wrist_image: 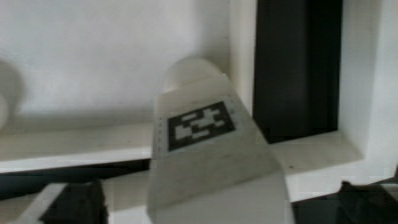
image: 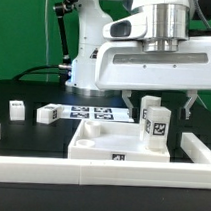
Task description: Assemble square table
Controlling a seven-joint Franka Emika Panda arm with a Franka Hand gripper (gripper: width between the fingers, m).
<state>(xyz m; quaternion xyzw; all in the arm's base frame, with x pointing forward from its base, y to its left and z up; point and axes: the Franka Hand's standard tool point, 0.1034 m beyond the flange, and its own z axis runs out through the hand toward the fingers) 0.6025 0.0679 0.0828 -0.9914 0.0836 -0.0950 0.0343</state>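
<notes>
your gripper (image: 160, 100) stands spread wide, though not fully, and has hold of nothing. its two fingers hang on either side of an upright leg (image: 157, 127), which stands on the square tabletop (image: 96, 143) toward the exterior view's right of it. in the wrist view the leg's tag faces the camera. a dark fingertip (wrist_image: 64, 200) shows on each side of the leg, and neither appears to touch it.

this looks like the approach to a grasp on that leg, so do it carefully. centre the leg between the jaws before you close, so both pads meet its flat faces together and neither one pushes it over. come straight down, with no sideways drift. a second leg (image: 149, 103) stands just behind the first. i cannot tell whether the two touch, and a stray finger could knock it, so keep that gap in mind. take the leg low enough that it will not pivot in the grip, and close gently so the tabletop does not slide against the front rail (image: 90, 174).

i cannot tell whether the leg's foot is seated in a hole, so keep it vertical as you take the load. the outer loose leg (image: 15, 110) and the inner loose leg (image: 47, 113) lie well apart on the exterior view's left, out of your way.
</notes>
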